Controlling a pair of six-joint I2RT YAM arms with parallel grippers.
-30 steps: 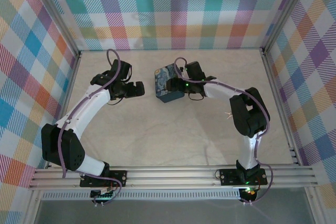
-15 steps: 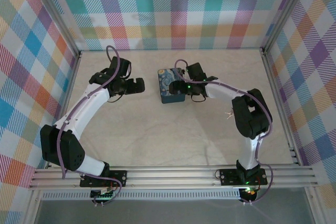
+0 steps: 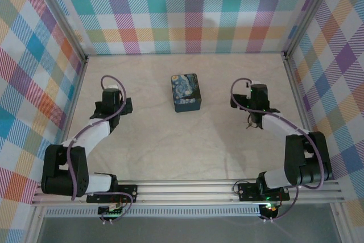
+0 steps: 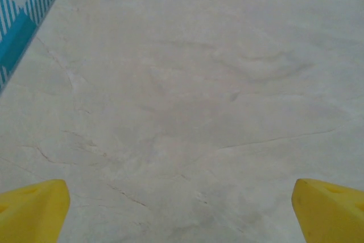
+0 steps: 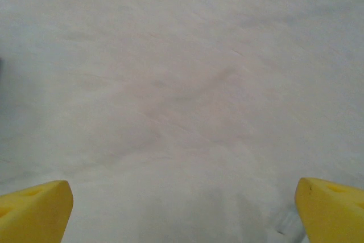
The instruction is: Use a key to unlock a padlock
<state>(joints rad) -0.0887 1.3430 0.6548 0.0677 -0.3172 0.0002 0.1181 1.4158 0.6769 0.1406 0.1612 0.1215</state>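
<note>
The padlock is out of view. A small thin pale thing lies on the table by my right gripper; I cannot tell if it is the key. In the right wrist view the right gripper is open, yellow fingertips wide apart over bare table, with a blurred pale bit at the lower right. My left gripper sits at the left of the table. Seen from the left wrist, this gripper is open too, with nothing between its fingertips.
A dark-blue painting-print box lies flat at the middle back of the beige table, well apart from both grippers. Checked walls close in the back and both sides. A metal rail runs along the near edge.
Both arms have drawn back from the box to their own sides of the table. The box now lies alone, turned slightly straighter. Both grippers stayed open.
</note>
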